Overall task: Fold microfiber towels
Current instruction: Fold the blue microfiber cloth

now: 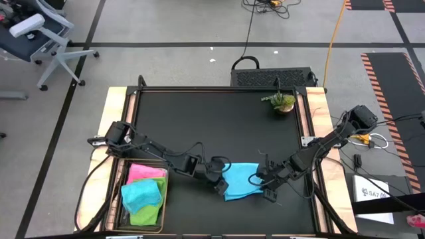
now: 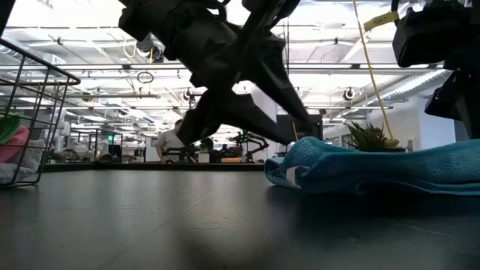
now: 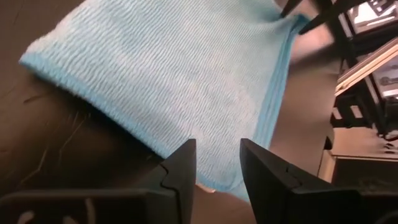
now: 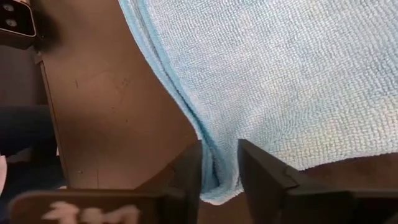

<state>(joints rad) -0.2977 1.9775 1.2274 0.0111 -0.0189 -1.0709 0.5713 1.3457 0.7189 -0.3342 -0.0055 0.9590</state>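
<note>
A light blue microfiber towel point(image 1: 240, 180) lies folded on the black table near its front edge, also seen in the low view point(image 2: 375, 169). My left gripper point(image 1: 219, 184) stands at its left end, open, the fingers point(image 3: 183, 168) on either side of a towel corner point(image 3: 214, 178). My right gripper point(image 1: 267, 189) stands at its right end, open, astride the towel's folded edge point(image 4: 211, 177). Pink point(image 1: 143, 171), teal point(image 1: 143, 192) and lime green point(image 1: 149, 214) towels sit piled in the wire basket point(image 1: 121, 192). My left gripper slants down from the table's left over the towel's corner point(image 3: 214, 178), which lies flat on the table in the gap; I cannot tell whether a finger touches it. My right gripper slants down from the right over the folded edge point(image 4: 211, 177); touch cannot be told there either.
The wire basket point(image 2: 30, 127) stands at the front left of the table. A small potted plant point(image 1: 282, 103) stands at the back right. The middle and far part of the black table point(image 1: 212, 126) lies bare. People show far off in the room behind.
</note>
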